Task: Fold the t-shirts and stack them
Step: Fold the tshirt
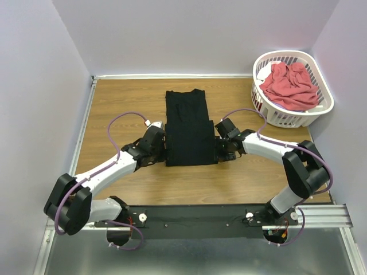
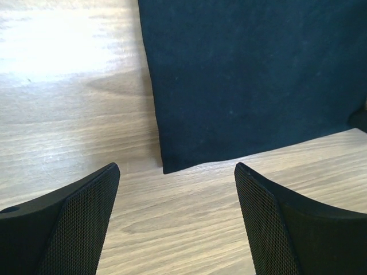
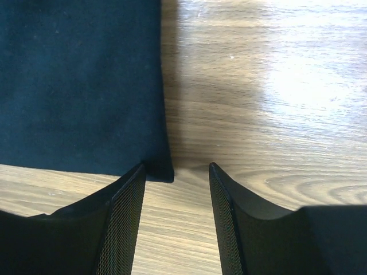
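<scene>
Now, black t-shirt (image 1: 187, 127): lies flat on the table (image 1: 126, 97) between the two arms, folded into a long rectangle, near hem toward the bases.
Coral-red t-shirt (image 1: 291, 86): bunched in the laundry basket (image 1: 261, 64), far right, well apart from the work area.
Left gripper (image 2: 178, 167): fingers spread wide, grasping nothing; near-left hem corner lies just ahead, between them.
Right gripper (image 3: 176, 166): fingers parted, grasping nothing; near-right hem corner sits beside the inner finger.
Judged step: take both hem corners for the cross fold.
Risk, partial pinch: closing on the upper layer only would peel the fold open.
Risk, uneven lift: one corner slipping free would skew the rectangle.
Risk, low approach: fingertips pushing the hem would wrinkle the cloth.
</scene>
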Tool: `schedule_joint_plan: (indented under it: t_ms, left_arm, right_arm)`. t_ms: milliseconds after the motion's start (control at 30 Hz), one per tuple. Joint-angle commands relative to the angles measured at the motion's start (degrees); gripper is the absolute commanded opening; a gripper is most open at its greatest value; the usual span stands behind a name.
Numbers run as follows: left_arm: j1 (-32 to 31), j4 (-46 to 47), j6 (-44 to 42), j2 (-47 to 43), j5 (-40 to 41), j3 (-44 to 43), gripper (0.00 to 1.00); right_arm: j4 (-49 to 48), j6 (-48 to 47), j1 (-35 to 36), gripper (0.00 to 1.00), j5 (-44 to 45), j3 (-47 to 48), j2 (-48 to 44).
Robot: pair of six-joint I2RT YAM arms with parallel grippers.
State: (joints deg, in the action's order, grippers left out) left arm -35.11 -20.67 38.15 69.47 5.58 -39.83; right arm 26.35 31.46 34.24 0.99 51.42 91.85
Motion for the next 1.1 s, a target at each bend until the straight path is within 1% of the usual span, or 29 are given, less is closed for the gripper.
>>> schedule_joint_plan:
  t_ms: [0,67,267,500,800,900,933,967,1000,1067]
  left_arm:
    - [-1.0,0.4,0.0,2.2,2.7,-0.6,0.89]
    - [-1.3,0.7,0.2,2.5,2.9,-0.4,0.88]
    - [-2.1,0.7,0.3,3.2,3.6,-0.5,0.83]
    - [-2.7,0.1,0.3,4.6,5.1,-0.7,0.83]
    - [-3.1,-0.3,0.3,5.9,5.7,-1.0,0.82]
    - [-3.5,-0.6,0.3,6.9,5.5,-1.5,0.82]
    - [-3.6,-0.8,0.3,7.2,5.6,-1.7,0.82]
    - [-3.8,-0.9,0.4,7.4,5.6,-1.7,0.82]
    - [-4.2,-1.0,0.5,8.0,5.6,-2.0,0.81]
    - [-4.5,-1.0,0.7,8.5,5.6,-2.0,0.82]
  right_arm:
    - [0.2,0.6,1.4,0.55,-0.2,0.6,2.0]
    - [-0.1,0.9,2.0,0.55,-0.3,0.4,2.6]
    - [0.5,2.5,3.6,0.48,1.1,-2.5,3.0]
    - [4.6,3.1,5.7,0.46,5.8,-3.3,5.1]
    - [6.3,3.3,7.2,0.38,8.6,-2.2,8.3]
    - [6.6,3.3,8.2,0.29,9.2,-1.8,8.9]
    - [6.5,3.2,8.6,0.21,9.6,-1.8,8.7]
    - [6.5,3.2,8.8,0.17,10.0,-1.8,8.7]
    - [6.5,3.1,9.0,0.08,10.4,-1.8,8.5]
    - [6.6,2.9,9.1,0.01,10.4,-1.7,8.4]
